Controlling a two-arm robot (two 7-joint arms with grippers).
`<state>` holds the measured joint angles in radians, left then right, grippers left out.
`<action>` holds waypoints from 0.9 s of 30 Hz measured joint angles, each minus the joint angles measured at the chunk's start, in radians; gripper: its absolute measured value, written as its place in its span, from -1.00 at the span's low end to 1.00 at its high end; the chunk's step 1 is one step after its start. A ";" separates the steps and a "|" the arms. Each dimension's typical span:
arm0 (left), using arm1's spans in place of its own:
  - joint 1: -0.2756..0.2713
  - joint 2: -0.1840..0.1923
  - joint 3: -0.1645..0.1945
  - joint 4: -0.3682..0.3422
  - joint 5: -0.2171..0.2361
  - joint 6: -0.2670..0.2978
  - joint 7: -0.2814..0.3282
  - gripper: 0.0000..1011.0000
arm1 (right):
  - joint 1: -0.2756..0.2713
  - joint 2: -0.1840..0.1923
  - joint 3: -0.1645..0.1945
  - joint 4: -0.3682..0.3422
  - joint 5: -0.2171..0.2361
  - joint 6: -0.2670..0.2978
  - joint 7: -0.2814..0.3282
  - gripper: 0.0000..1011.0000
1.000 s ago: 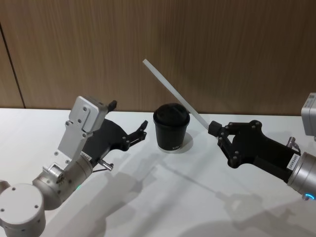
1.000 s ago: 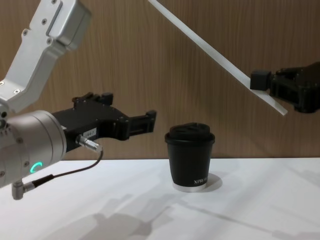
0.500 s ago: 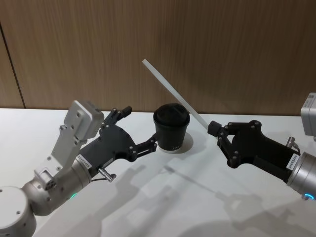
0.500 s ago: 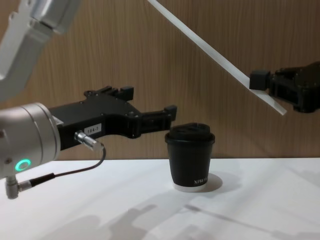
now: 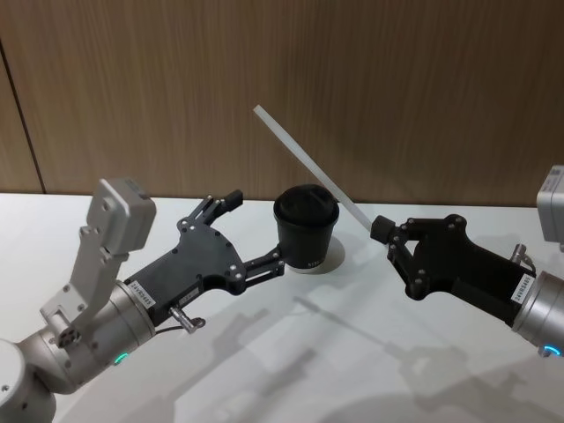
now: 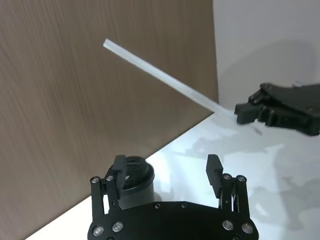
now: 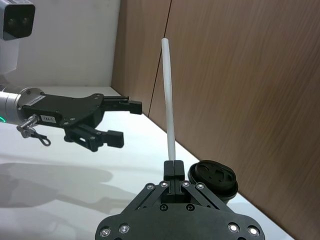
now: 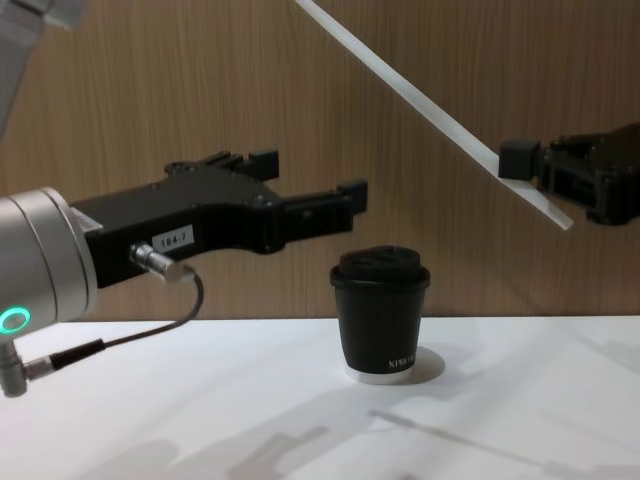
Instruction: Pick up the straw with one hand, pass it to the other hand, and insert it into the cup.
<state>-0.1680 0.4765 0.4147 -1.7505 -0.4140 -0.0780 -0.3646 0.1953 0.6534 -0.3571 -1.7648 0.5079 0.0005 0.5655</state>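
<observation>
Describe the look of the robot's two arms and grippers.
Left gripper: black, long linked fingers, white numbered label, silver cylindrical wrist, green glowing ring, grey cable. Right gripper: black, blocky fingers, screw-studded linkages, silver wrist with white label.

I'm working in what looks like a plain office or lab: white table (image 5: 291,352), wood-panelled wall (image 5: 264,70) at the far side.

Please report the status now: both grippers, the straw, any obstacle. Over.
Right gripper shut on the straw near its lower end, straw slanted up toward the left. Left gripper open, empty, close to the cup. Cup stands between the grippers.
</observation>
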 joint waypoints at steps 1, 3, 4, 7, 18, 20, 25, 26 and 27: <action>0.001 -0.002 -0.002 0.000 -0.009 -0.003 -0.006 0.98 | 0.000 0.000 0.000 0.000 0.000 0.000 0.000 -1.00; 0.004 -0.010 -0.008 0.005 -0.030 -0.011 -0.020 0.98 | 0.000 0.000 0.000 0.000 0.000 0.000 0.000 -1.00; 0.006 -0.015 -0.013 0.010 -0.047 -0.016 -0.029 0.98 | 0.000 0.000 0.000 0.000 0.000 0.000 0.000 -1.00; 0.007 -0.026 -0.019 0.017 -0.069 -0.022 -0.042 0.98 | 0.000 0.000 0.000 0.000 0.000 0.000 0.000 -1.00; -0.001 -0.092 -0.039 0.080 -0.201 -0.042 -0.099 0.98 | 0.000 0.000 0.000 0.000 0.000 0.000 0.000 -1.00; -0.005 -0.103 -0.040 0.093 -0.219 -0.042 -0.105 0.98 | 0.000 0.000 0.000 0.000 0.000 0.000 0.000 -1.00; -0.020 -0.140 -0.044 0.135 -0.290 -0.036 -0.127 0.98 | 0.000 0.000 0.000 0.000 0.000 0.000 0.000 -1.00; -0.023 -0.145 -0.044 0.141 -0.297 -0.035 -0.129 0.98 | 0.000 0.000 0.000 0.000 0.000 0.000 0.000 -1.00; -0.026 -0.150 -0.044 0.148 -0.310 -0.032 -0.134 0.98 | 0.000 0.000 0.000 0.000 0.000 0.000 0.000 -1.00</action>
<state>-0.1939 0.3260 0.3709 -1.6023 -0.7237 -0.1099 -0.4984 0.1951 0.6534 -0.3570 -1.7647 0.5079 0.0005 0.5656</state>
